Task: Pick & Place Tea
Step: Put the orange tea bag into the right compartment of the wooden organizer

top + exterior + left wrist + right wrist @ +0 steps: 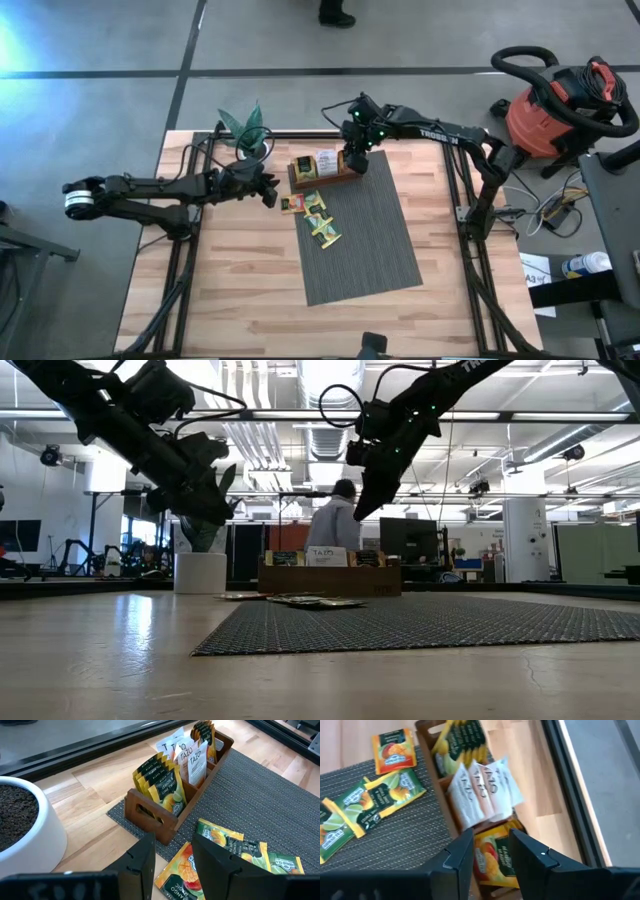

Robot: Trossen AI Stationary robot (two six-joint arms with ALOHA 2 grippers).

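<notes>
We found the job partly done, by our reading: several tea sachets (318, 216) lay loose on the grey mat (375, 250) just in front of the wooden tray (322, 176), one of them half off the mat's edge on the table (230, 300), while the tray's compartments held upright rows of yellow-green, white and orange packets. Which direction the tea was meant to travel we could not settle from this alone. Our right gripper (487, 857) hung above the tray's end compartment, its fingers apart and empty, with the orange sachets (494, 862) showing directly between them and the white packets (482, 795) just beyond. We judged it was lining up on that compartment. Our left gripper (172, 857) waited well above the table beside the white plant pot (30, 832), fingers apart with nothing held, a loose mango sachet (181, 876) lying below its tips.
</notes>
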